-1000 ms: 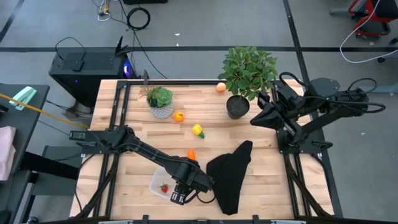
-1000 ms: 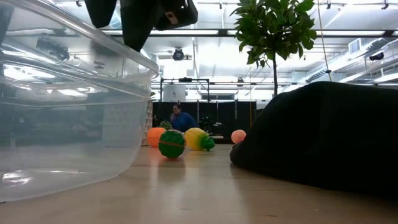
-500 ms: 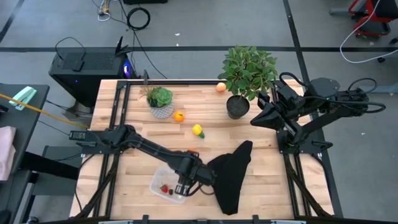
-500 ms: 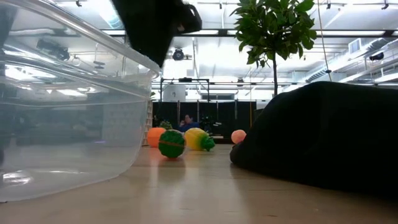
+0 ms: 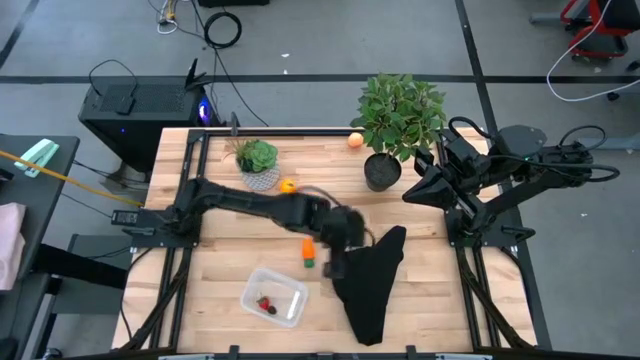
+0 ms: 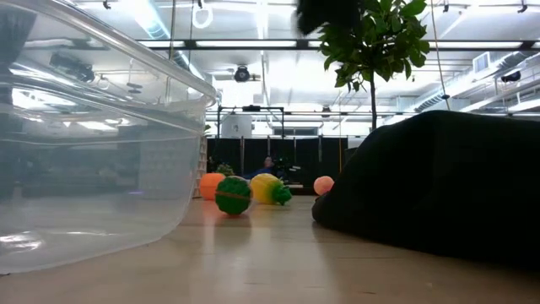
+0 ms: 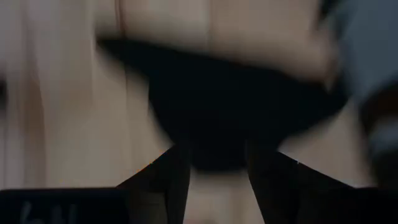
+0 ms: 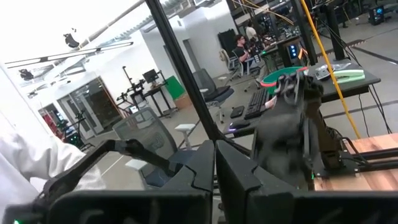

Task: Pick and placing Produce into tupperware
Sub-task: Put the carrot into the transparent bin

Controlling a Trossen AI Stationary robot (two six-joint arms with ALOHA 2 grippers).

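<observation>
Reaching across the middle of the high view, the left arm ends in a blurred left gripper at the upper edge of the crumpled black cloth. In the left wrist view its two dark fingers stand apart with a gap between them and nothing visible in it; jaws partly open, over the dark cloth and pale wood.

The small clear rectangular plastic tupperware sits on the light wooden counter in the lower centre-left of the high view, apart from the gripper. Two small toy pieces, one red and one dark, lie inside it. In the low view the container wall fills the left half of the frame.

Loose produce on the counter: an orange carrot-like piece with green end just left of the gripper, an orange round piece beside the small potted plant, a peach round piece near the large potted plant. The low view also shows a yellow piece.

The right gripper waits at the right edge of the counter, jaws closed, empty.
</observation>
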